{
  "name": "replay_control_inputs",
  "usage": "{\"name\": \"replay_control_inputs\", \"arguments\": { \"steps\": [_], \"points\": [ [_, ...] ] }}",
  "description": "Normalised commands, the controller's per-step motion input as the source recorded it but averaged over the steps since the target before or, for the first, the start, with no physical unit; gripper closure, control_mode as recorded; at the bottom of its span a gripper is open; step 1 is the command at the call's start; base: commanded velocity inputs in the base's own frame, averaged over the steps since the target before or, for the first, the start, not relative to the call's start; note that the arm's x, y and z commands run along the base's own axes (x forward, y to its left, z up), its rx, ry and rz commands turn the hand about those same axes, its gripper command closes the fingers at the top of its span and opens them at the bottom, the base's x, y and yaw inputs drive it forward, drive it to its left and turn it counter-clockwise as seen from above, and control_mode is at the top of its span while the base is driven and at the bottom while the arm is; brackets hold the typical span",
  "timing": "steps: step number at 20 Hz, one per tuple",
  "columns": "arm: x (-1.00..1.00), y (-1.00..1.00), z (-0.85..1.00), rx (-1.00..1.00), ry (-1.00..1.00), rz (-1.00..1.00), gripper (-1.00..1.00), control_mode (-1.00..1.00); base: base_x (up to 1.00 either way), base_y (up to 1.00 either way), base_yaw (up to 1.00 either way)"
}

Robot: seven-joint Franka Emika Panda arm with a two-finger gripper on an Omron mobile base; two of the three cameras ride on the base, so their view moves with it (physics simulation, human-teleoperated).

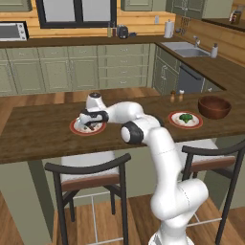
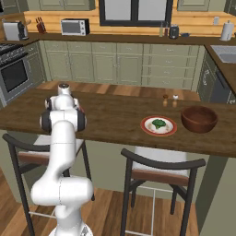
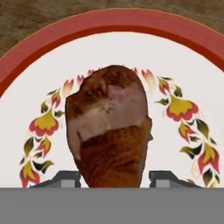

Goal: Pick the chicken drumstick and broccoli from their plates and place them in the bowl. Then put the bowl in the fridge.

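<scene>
One chicken drumstick (image 3: 109, 127) sits between the gripper (image 3: 114, 178) fingertips.

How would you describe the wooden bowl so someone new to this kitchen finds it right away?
Look along the long wooden counter with chairs beneath it, toward the sink end. Past the red-rimmed plate holding broccoli sits the bowl: deep, round, glossy dark reddish-brown, nothing visible in it, unlike the flat white plates.
</scene>
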Motion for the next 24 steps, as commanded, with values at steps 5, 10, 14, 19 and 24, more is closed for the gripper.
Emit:
{"name": "replay_control_inputs", "arguments": {
  "steps": [5,10,14,19,24],
  "points": [
    [-0.25,-0.18,-0.74,0.0,0.05,0.0,1.0,-1.0,0.0,0.0,0.0],
    [-0.74,-0.09,-0.44,0.01,0.0,0.0,1.0,-1.0,0.0,0.0,0.0],
    [-1.0,-0.11,-0.01,0.01,-0.06,0.01,1.0,-1.0,0.0,0.0,0.0],
    [-1.0,-0.47,0.18,0.0,-0.16,0.02,1.0,-1.0,0.0,0.0,0.0],
    [-0.93,-0.46,0.58,0.0,-0.03,-0.01,1.0,-1.0,0.0,0.0,0.0]
  ]
}}
